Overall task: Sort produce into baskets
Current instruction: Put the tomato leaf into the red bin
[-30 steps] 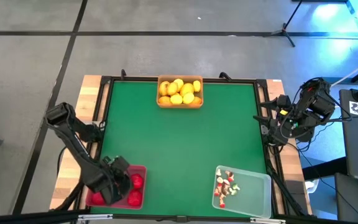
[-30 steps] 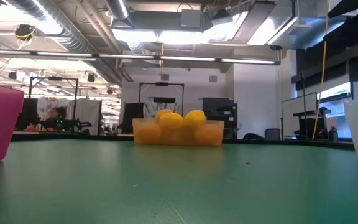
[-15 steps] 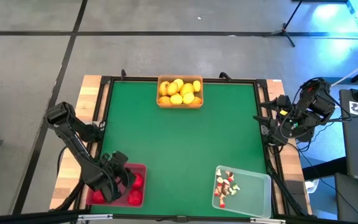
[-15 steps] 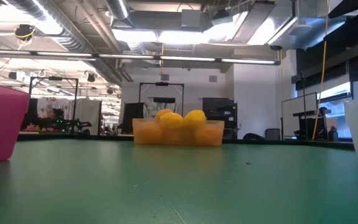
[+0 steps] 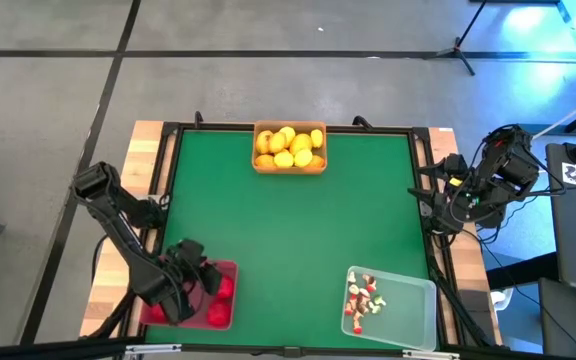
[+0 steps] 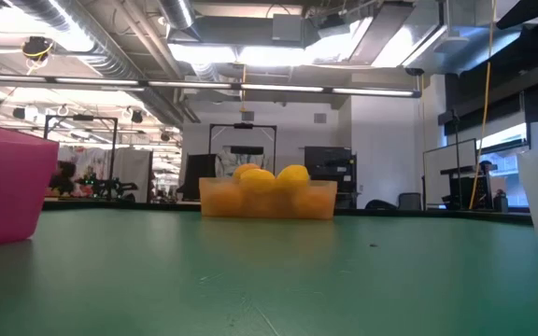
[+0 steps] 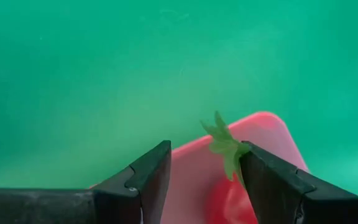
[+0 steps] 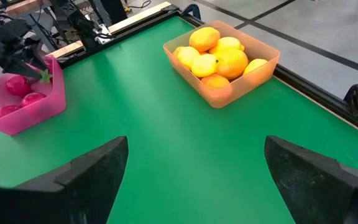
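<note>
The red basket (image 5: 226, 268) stands at the table's near left with red round fruits (image 5: 218, 293) in it. My left gripper (image 5: 186, 285) is open above it, its fingers down in the basket (image 7: 266, 127). A red fruit's green leafy top (image 7: 224, 144) stands beside one finger. The orange basket (image 5: 289, 170) at the far middle holds yellow and orange fruits (image 5: 288, 148). The clear basket (image 5: 413, 305) at the near right holds whitish-and-red bits (image 5: 363, 300). My right gripper (image 8: 194, 186) is open, parked off the table's right edge (image 5: 463, 195). My left gripper's open fingers point down into the red basket. The red fruit's green leafy top (image 7: 232, 152) lies against the inner side of one finger (image 7: 260, 174). Whether a finger also touches the basket's wall or floor, I cannot tell.
The green table top (image 5: 288, 230) lies open between the three baskets. A dark frame (image 5: 423, 200) runs round the table's edges. Beyond the far edge the low view shows a room with equipment (image 6: 241, 149).
My left gripper has shifted a little toward the table's far edge over the red basket. In the low view the red basket now reaches farther in from the left, so it has slid a little along the table.
</note>
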Controlling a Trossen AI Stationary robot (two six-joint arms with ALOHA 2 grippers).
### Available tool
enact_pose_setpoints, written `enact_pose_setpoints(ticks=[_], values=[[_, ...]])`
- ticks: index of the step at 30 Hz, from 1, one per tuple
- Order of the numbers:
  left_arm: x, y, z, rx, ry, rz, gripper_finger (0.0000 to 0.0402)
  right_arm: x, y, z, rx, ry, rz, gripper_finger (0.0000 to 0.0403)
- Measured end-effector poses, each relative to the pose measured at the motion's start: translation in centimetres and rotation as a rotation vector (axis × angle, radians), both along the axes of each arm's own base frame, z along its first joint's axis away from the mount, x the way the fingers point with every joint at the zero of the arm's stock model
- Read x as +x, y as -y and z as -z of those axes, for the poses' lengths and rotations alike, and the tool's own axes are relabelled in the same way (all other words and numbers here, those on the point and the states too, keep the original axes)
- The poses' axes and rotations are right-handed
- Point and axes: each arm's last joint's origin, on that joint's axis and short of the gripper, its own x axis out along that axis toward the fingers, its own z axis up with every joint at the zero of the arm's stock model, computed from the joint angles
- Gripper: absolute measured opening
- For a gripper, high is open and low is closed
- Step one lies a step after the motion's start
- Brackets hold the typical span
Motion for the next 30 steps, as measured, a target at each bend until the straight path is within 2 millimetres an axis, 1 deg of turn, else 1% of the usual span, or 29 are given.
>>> enact_pose_setpoints(ticks=[7, 9, 11, 13, 16, 19, 21, 24, 27, 30], values=[[0.4, -0.8, 0.3, 0.032, -0.023, -0.017, 0.0185, 0.0, 0.0, 0.0, 0.002, -0.002, -0.001, 0.0374], [0.5, -0.7, 0.3, 0.022, -0.007, -0.019, 0.0185, 0.0, -0.1, 0.0, 0.013, -0.013, -0.008, 0.0374], [0.6, -0.4, 0.1, 0.006, 0.05, -0.01, 0.0185, 0.1, -0.2, 0.0, 0.032, -0.005, -0.011, 0.0374], [0.6, -0.1, -0.6, 0.005, 0.117, 0.002, 0.0185, 0.4, -0.6, -0.3, 0.045, 0.026, -0.036, 0.0374], [0.7, 0.4, -2.3, -0.007, 0.222, 0.014, 0.0185, 1.1, -1.5, -1.2, 0.032, 0.095, -0.105, 0.0374], [0.6, 0.9, -4.2, -0.018, 0.321, 0.029, 0.0185, 1.9, -2.6, -2.2, 0.026, 0.185, -0.118, 0.0374], [0.5, 1.3, -5.3, -0.009, 0.375, 0.051, 0.0185, 2.8, -3.9, -2.7, -0.012, 0.228, -0.108, 0.0374], [0.1, 1.6, -6.5, 0.009, 0.422, 0.091, 0.0185, 4.6, -6.3, -2.3, -0.094, 0.238, -0.123, 0.0374], [-0.1, 1.9, -7.0, 0.009, 0.431, 0.108, 0.0185, 6.9, -8.8, -1.4, -0.115, 0.203, -0.156, 0.0374], [-0.2, 2.0, -7.0, 0.003, 0.432, 0.111, 0.0185, 9.9, -10.8, -0.2, -0.149, 0.127, -0.191, 0.0374]])
